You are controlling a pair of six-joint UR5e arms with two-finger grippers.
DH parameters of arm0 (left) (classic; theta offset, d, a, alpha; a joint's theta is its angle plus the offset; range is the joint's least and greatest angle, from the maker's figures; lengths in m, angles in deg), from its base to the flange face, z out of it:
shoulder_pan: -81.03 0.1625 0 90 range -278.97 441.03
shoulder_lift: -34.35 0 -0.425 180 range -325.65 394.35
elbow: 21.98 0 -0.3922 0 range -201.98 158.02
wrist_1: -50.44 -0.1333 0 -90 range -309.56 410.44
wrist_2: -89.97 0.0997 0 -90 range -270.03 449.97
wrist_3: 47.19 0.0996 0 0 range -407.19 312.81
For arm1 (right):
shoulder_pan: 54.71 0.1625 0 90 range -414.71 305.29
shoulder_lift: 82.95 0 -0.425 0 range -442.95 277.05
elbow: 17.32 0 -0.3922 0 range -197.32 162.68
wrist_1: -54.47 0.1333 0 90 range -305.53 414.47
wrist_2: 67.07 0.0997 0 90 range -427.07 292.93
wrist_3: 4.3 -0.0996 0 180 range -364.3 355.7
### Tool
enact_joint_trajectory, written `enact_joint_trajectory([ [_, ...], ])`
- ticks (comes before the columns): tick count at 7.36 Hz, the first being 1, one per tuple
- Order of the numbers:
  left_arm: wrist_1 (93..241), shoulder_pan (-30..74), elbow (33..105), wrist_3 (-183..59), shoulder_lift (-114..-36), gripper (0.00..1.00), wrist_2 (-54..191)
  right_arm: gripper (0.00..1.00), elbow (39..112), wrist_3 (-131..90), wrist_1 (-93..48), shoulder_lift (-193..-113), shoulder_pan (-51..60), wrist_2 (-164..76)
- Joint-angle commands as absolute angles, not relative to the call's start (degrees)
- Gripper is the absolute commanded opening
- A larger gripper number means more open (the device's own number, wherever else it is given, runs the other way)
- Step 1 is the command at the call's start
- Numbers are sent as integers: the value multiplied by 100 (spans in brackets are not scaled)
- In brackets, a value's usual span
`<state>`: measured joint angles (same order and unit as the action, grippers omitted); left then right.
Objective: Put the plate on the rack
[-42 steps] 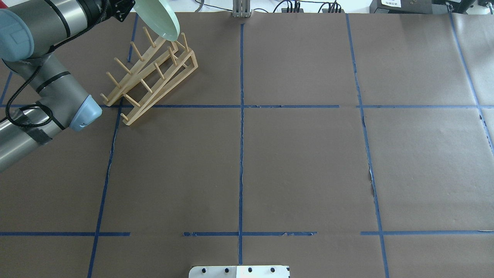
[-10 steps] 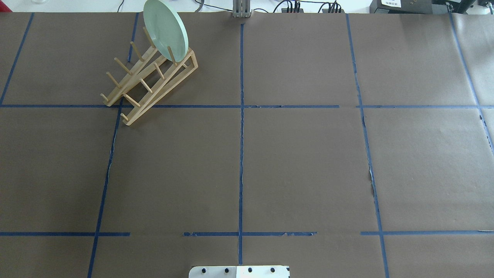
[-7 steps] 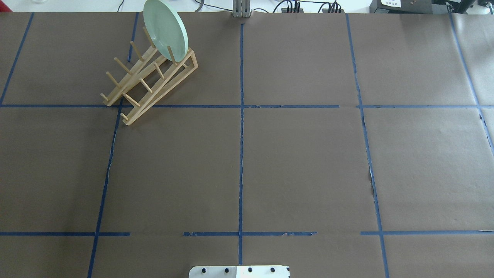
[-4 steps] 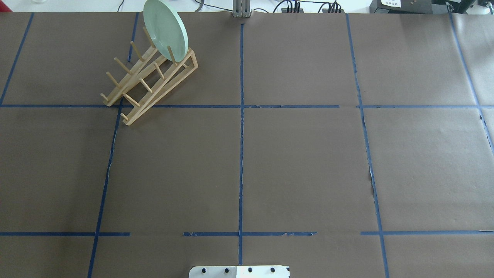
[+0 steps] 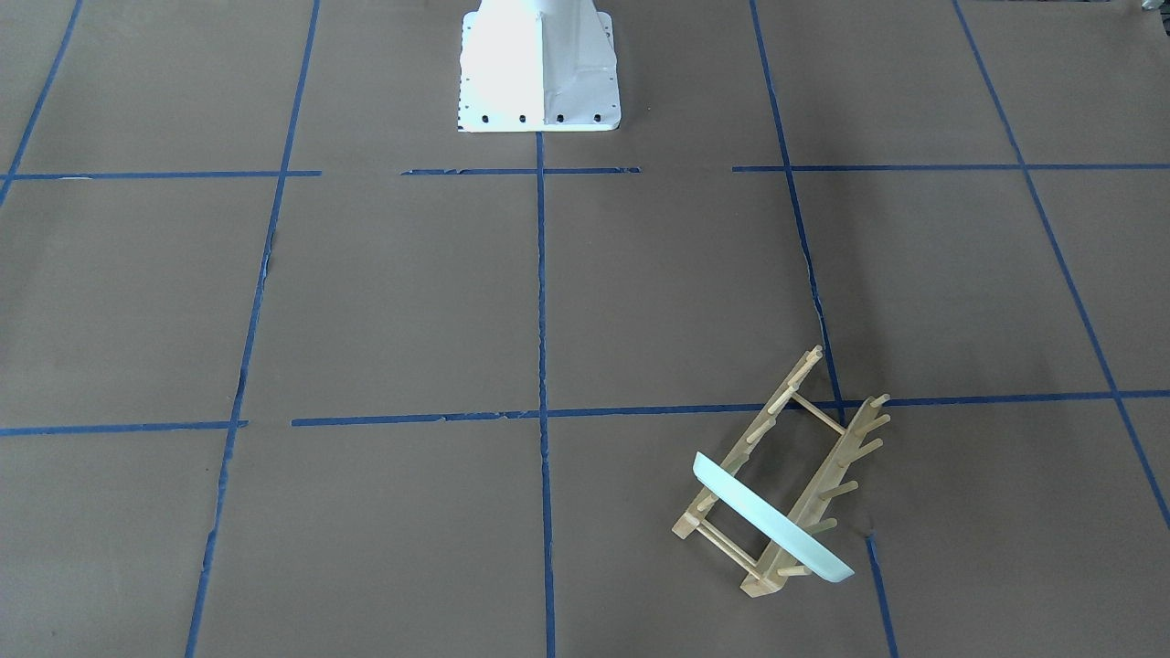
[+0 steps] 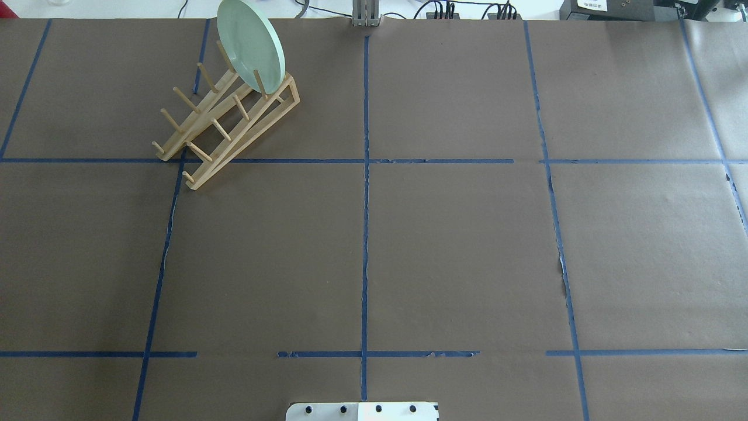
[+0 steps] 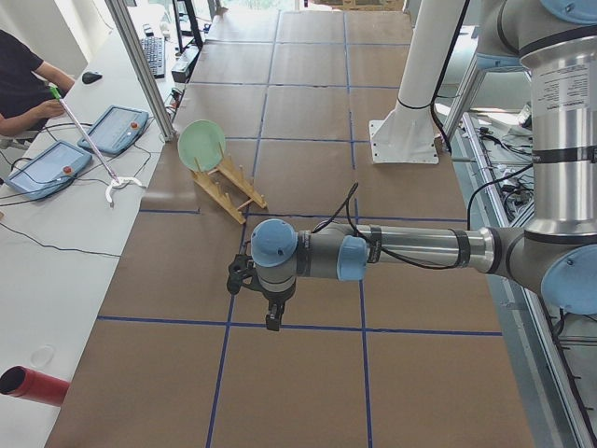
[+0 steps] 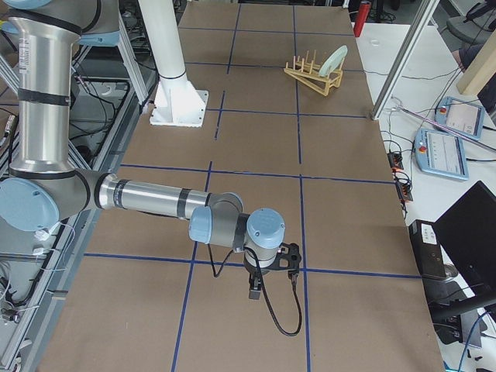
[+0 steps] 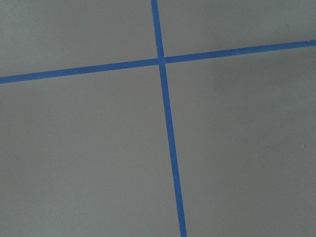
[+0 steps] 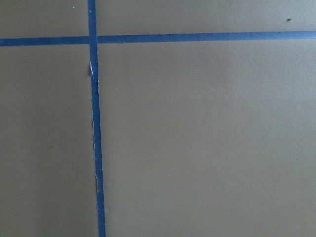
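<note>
The left gripper shows only in the side view from the table's left end, hanging fingers-down from a wrist stretched level over the brown paper table cover. From there I cannot tell whether its jaws are parted or closed, and its own wrist camera shows only paper and a crossing of blue tape. In the far left section of the table stands the wooden dish rack, set at an angle across a tape line, with its rows of pegs pointing up. The pale green plate stands on edge in the rack's end slot, the one farthest from the robot. It spans both rails and leans a little, with a peg in front of its face and nothing gripping it. The front-facing view shows the plate nearly edge-on across the rack. At the centre of the near edge sits the robot's white base plate. The right gripper appears only in the side view from the right end, pointing down near a tape line and well apart from the rack, and its jaw state cannot be told either.
</note>
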<state>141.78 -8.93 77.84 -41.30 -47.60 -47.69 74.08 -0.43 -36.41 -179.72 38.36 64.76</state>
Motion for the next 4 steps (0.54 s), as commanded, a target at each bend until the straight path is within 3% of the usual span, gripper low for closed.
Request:
enact_joint_trajectory([
  [1,14176,-906,7847,-4104,-4739,100,-4784,100,7408,-43,-3641,-17971,3836,6476],
  [4,14167,-906,7848,-4104,-4712,100,-4784,100,7408,-43,-3641,-17971,3836,6476],
])
